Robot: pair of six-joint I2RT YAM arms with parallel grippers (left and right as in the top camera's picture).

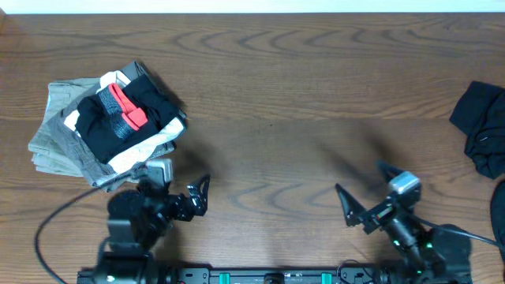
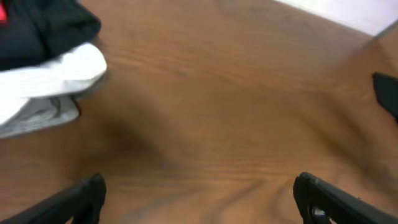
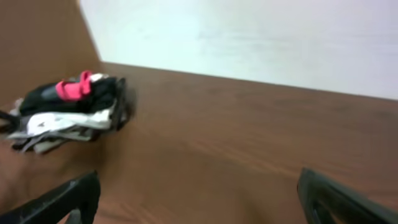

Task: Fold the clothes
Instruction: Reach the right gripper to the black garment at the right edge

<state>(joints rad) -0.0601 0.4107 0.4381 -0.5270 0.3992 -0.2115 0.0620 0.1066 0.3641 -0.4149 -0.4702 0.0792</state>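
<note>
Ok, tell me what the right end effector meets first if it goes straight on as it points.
The way looks free: only bare table ahead of the right end effector, up to its far edge. The folded pile sits left of that line, though depth is unclear.

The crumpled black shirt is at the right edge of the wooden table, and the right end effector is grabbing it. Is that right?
Not quite. The crumpled soft black T-shirt is at the right edge of the brown wooden table, but the right end effector is open and empty, apart from it. The overhead view shows this.
</note>
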